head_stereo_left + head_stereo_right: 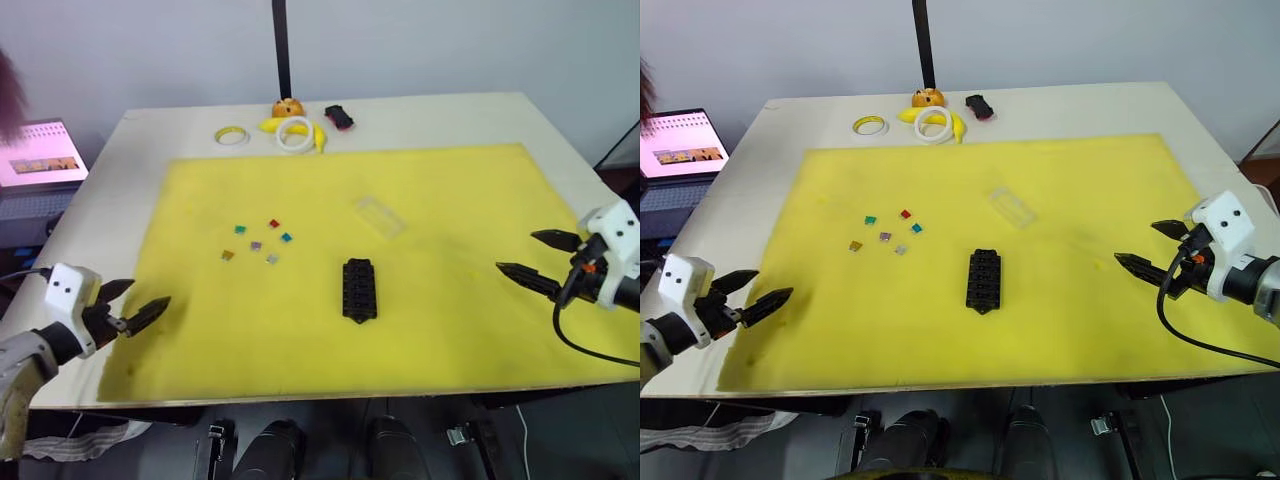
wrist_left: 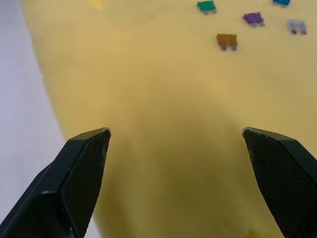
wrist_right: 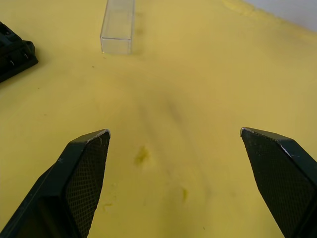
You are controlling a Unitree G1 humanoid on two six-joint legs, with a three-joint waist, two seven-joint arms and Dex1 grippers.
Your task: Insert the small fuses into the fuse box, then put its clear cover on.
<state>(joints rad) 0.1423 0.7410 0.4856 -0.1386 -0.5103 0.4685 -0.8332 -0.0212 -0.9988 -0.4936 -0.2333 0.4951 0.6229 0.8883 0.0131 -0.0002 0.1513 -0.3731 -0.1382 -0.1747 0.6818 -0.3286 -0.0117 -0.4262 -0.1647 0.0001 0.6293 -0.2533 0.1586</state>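
Note:
The black fuse box (image 1: 359,290) lies near the middle of the yellow mat (image 1: 450,300). Several small fuses (image 1: 256,243) are scattered to its upper left: red, teal, green, purple, orange and grey. The clear cover (image 1: 379,216) rests on the mat behind and to the right of the box. My left gripper (image 1: 140,304) hovers open over the mat's left edge, with nothing between its fingers. Over the right side of the mat my right gripper (image 1: 535,256) is open and holds nothing. The left wrist view shows the orange fuse (image 2: 227,40) ahead; the right wrist view shows the cover (image 3: 118,26).
At the table's far edge sit a yellow tape ring (image 1: 231,135), a white tape ring (image 1: 295,132), yellow and orange toys (image 1: 287,108) and a small black-and-red gadget (image 1: 339,117). A laptop (image 1: 38,160) stands off the table's left side. A black pole (image 1: 282,47) rises behind.

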